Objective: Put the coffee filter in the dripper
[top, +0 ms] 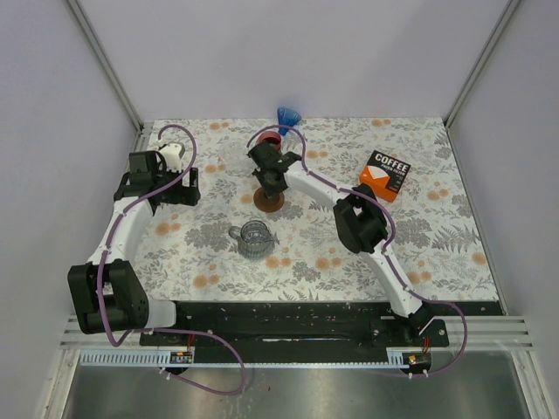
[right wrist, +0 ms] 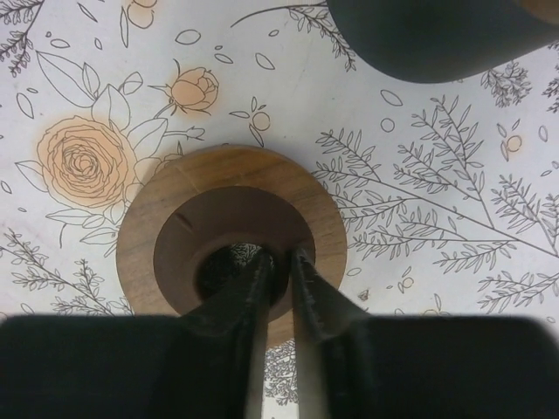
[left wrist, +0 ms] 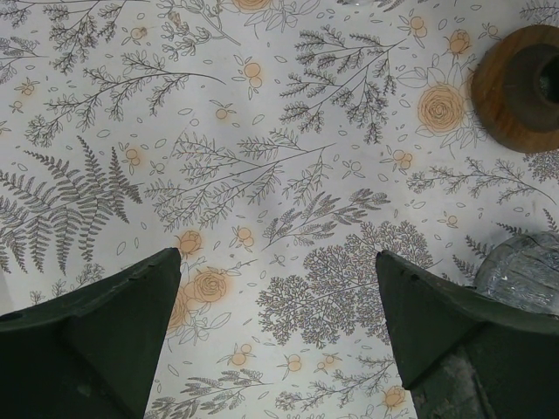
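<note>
Orange coffee box [top: 384, 175] lies at right — glass jug [top: 253, 238] near centre.

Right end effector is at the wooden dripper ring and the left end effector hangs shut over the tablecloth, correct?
Not quite: the left end effector is wide open, not shut; the left wrist view shows it. It does hang over the tablecloth, and the right end effector is at the wooden dripper ring.

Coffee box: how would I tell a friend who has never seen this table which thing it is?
Look at the flowered table, then its far right part. A small box lies flat there, apart from everything else. It alone is orange with COFFEE printed on a black panel, unlike the glass jug, brown dripper and blue funnel.
</note>
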Robot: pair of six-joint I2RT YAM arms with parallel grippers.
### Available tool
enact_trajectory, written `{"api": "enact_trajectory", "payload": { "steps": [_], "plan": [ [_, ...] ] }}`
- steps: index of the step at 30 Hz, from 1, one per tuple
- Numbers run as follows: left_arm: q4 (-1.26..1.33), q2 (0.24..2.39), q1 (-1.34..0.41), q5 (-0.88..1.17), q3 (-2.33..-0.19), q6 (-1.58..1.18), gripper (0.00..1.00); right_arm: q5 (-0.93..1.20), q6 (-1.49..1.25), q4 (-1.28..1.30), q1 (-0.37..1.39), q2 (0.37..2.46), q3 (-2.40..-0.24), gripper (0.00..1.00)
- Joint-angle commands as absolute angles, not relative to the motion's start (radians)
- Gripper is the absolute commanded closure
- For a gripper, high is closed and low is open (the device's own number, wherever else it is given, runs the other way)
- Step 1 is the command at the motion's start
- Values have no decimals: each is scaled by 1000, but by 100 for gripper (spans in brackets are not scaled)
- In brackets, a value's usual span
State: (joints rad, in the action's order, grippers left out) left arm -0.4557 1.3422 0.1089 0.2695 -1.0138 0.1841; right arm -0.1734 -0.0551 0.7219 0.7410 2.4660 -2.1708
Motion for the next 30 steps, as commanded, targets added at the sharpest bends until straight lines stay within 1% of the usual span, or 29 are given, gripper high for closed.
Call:
{"api": "enact_trajectory", "payload": {
  "steps": [1,2,6,10,12,15,19,23,26,27,30],
  "plan": [
    [-439,1313,117,270,-1035,187,3,-149,-75,741,729,2454,-2195,91],
    [-442,1313,117,271,-1038,187,3,-149,-74,742,727,2451,-2201,100],
    [-465,1316,117,294,-1058,198,3,-129,-60,746,724,2389,-2207,100],
    [-508,1315,117,368,-1104,212,6,62,-48,713,706,2238,-2158,100],
    [-555,1315,115,429,-1156,230,9,162,-46,692,692,2139,-2129,100],
    [-632,1295,100,558,-1238,273,9,291,-29,684,686,2036,-2100,100],
    [-690,1218,29,647,-1322,408,8,489,-29,713,686,1965,-2092,100],
    [-784,1204,-24,796,-1480,546,9,612,-51,750,681,1937,-2098,100],
    [-949,1197,-58,954,-1557,837,14,698,-75,759,678,1933,-2108,100],
    [-984,1197,-73,975,-1568,912,14,727,-84,755,680,1933,-2108,100],
    [-991,1190,-142,934,-1554,968,14,753,-110,752,678,1937,-2103,100]
  ]
}}
